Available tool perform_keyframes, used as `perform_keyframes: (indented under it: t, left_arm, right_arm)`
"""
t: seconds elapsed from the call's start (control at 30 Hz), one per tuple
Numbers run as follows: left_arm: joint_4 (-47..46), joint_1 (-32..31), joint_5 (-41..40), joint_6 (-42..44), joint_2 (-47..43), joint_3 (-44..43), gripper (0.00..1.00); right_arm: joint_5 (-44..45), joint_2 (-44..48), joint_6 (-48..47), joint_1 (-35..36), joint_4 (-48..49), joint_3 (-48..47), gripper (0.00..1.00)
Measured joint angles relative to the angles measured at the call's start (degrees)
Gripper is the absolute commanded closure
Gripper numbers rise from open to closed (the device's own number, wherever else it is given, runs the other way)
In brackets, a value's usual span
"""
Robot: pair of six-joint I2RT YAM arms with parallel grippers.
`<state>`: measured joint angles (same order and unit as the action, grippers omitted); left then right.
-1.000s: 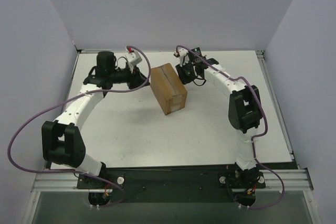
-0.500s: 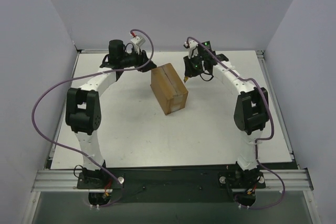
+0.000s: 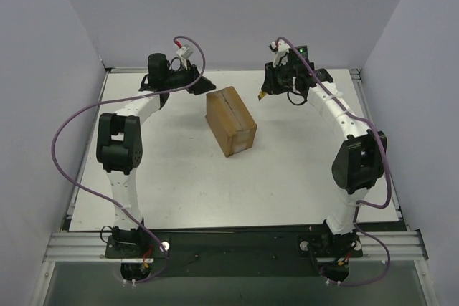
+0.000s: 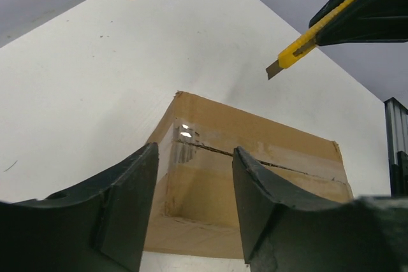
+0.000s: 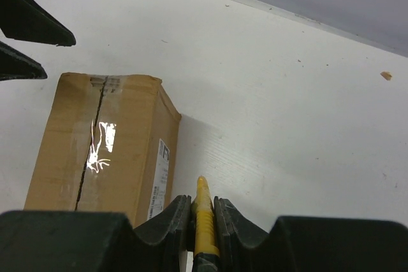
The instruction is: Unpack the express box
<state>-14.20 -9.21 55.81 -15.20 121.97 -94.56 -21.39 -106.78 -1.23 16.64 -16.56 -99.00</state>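
Just ahead of the left gripper [image 4: 194,151], whose jaws are standing apart and gripping nothing, the single express box [image 4: 255,176] is resting on the table [image 4: 95,81]. It is lying forward and to the left of the right gripper [image 5: 201,205], which is clamping the only utility knife [image 5: 203,218] in the air, apart from the carton. A dark slit is showing along the taped seam, so I am judging the cutting step nearly done, and the next move is calling for the empty fingers to turn the still-closed box on the table.
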Motion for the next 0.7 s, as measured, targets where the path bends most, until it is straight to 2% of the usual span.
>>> perform_keyframes:
  t: [0.17, 0.47, 0.7]
  left_arm:
    - [-3.89, -0.39, 3.06, -4.17, 0.07, 4.61, 0.31]
    - [-8.76, -1.53, 3.65, -7.39, -3.56, 17.20, 0.35]
    - [-7.76, -5.40, 1.66, -9.51, -16.33, 31.52, 0.33]
  right_arm:
    - [-0.11, 0.00, 0.26, -0.04, -0.44, 0.15, 1.00]
    - [-0.07, 0.00, 0.44, -0.20, -0.61, 0.11, 1.00]
    - [-0.09, 0.28, 0.13, -0.90, -1.68, 0.13, 1.00]
